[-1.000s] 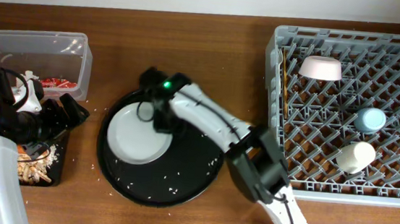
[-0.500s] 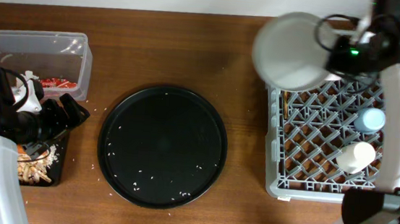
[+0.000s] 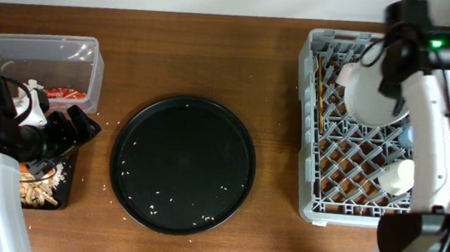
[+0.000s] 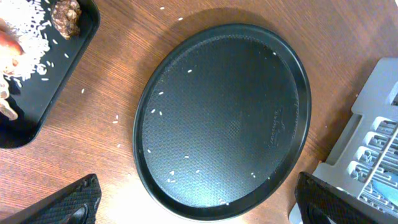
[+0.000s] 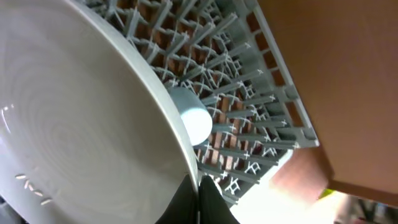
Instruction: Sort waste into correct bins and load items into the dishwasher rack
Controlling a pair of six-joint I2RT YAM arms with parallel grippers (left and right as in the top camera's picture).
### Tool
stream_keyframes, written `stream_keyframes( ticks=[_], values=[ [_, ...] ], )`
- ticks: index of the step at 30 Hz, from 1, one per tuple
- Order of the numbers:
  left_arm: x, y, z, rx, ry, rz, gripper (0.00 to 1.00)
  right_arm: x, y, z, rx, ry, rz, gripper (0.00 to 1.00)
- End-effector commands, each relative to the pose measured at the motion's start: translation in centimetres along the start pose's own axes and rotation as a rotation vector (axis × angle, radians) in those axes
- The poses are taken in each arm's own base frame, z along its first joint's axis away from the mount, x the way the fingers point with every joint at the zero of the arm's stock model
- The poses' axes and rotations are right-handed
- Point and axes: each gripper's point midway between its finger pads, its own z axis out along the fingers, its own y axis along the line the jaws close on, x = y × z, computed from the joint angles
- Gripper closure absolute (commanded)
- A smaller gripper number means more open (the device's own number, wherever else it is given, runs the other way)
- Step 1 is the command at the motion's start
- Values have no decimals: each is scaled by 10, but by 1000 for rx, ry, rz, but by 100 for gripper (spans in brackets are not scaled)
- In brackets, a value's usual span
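Over the grey rack, the right gripper pinches the white plate by its edge; the left gripper is spread wide.

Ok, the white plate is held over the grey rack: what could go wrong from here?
The right hand pinches the round white plate only at its rim, so it may slip or tilt when lowered.
The plate hangs close to the pinkish-white bowl and the light blue cup; setting it down could knock either.
If it misses the pegs of the large grey plastic rack, it may fall flat rather than stand.
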Motion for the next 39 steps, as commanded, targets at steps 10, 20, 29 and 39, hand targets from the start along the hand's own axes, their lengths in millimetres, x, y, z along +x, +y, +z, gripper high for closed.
stream_keyframes(
  ticks=[10,20,29,39],
  values=[
    [0,1,-2,-4,-7,-8,1,31,32,-2,114,-46,-67,96],
    [0,1,-2,-3,-7,-8,1,52,65,-21,16,-18,-157,43],
    [0,1,-2,-3,-7,-8,1,60,73,-93,-391,76,-63,12],
    [0,1,-2,-3,-7,-8,1,142,-17,-179,-716,-52,39,12]
  ],
)
